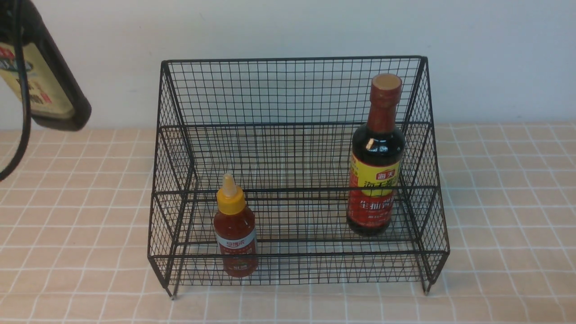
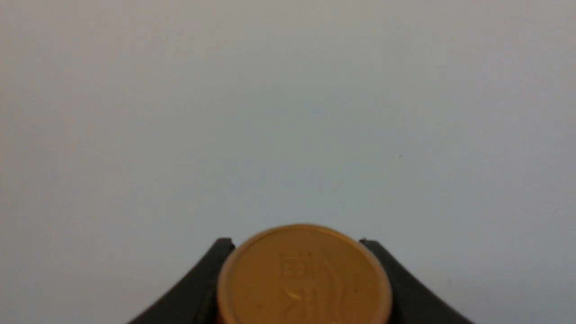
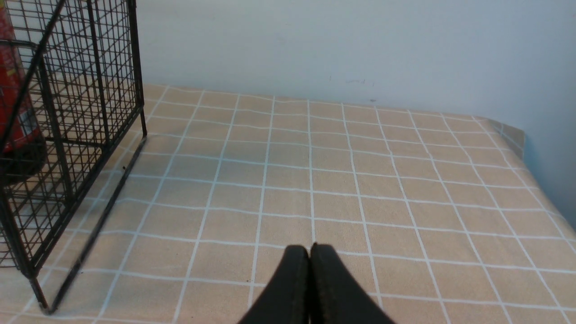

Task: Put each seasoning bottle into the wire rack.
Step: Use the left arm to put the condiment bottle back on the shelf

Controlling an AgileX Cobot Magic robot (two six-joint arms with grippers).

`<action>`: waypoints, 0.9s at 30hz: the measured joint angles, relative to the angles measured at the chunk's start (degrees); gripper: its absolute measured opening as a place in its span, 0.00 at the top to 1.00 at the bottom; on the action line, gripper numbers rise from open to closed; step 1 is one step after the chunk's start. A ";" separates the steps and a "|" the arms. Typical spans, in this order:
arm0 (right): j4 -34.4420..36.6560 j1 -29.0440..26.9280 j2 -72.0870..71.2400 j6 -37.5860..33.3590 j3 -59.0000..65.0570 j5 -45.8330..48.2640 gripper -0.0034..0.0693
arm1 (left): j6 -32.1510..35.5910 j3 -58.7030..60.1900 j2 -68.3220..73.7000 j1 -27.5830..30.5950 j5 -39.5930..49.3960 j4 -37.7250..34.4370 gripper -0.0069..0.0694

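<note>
Left jaws clamped the tall dark bottle (image 1: 58, 90) at its gold cap (image 2: 303, 274), tilted, high left of the wire rack (image 1: 270, 94), probably to clear its side. Right jaws pinched shut, empty, right of rack. Red sauce bottle (image 1: 235, 234) and red-neck bottle (image 1: 377, 157) stood inside.

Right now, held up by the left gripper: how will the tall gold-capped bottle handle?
Probably rigid and heavy for its size: the tall dark bottle looks like glass. The left gripper grips near the gold cap and the body hangs tilted, so it may swing. Tall and narrow: likely tippy in the wire rack.
</note>
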 joint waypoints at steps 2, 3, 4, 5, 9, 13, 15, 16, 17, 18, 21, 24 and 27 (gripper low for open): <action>0.00 0.00 0.00 0.00 0.00 0.00 0.97 | 0.00 -1.54 -0.34 -2.36 0.64 0.00 0.51; 0.00 0.00 0.00 0.00 0.00 0.00 0.97 | 0.00 -2.30 -0.48 -4.26 0.99 0.00 0.51; 0.00 0.00 0.00 0.00 0.00 0.00 0.97 | 0.00 -3.34 -0.53 -6.24 1.20 0.00 0.51; 0.00 0.00 0.00 0.00 0.00 0.00 0.97 | 0.00 -4.26 -0.55 -8.61 1.34 -0.06 0.51; 0.00 0.00 0.00 0.00 0.00 0.00 0.97 | 0.00 -6.35 -0.04 -15.01 0.81 -0.26 0.51; 0.00 0.00 0.00 0.00 0.00 0.00 0.97 | 0.00 -7.80 2.53 -18.79 -2.35 -0.33 0.51; 0.00 0.00 0.00 -0.05 0.00 0.00 0.97 | 0.00 -8.30 4.13 -19.98 -3.50 -0.89 0.51; 0.00 0.00 0.00 -0.12 0.00 0.00 0.97 | 0.00 -8.74 5.68 -20.79 -4.29 -1.81 0.51; 0.00 0.00 0.00 -0.19 0.00 0.00 0.97 | 0.00 -8.87 5.91 -20.89 -4.41 -1.94 0.51; 0.00 0.00 0.00 -0.24 0.00 0.00 0.97 | 0.00 -9.31 7.57 -21.34 -5.21 -2.95 0.51; 0.00 0.00 0.00 -0.24 0.00 0.00 0.97 | 0.00 -10.00 10.87 -21.56 -6.32 -4.94 0.51; 0.00 0.00 0.00 -0.44 0.00 0.00 0.97 | 1.19 -10.00 14.19 -21.56 -8.10 -7.46 0.51; 0.00 0.00 0.00 -0.50 0.00 0.00 0.97 | 3.27 -10.08 16.35 -21.50 -10.44 -9.91 0.51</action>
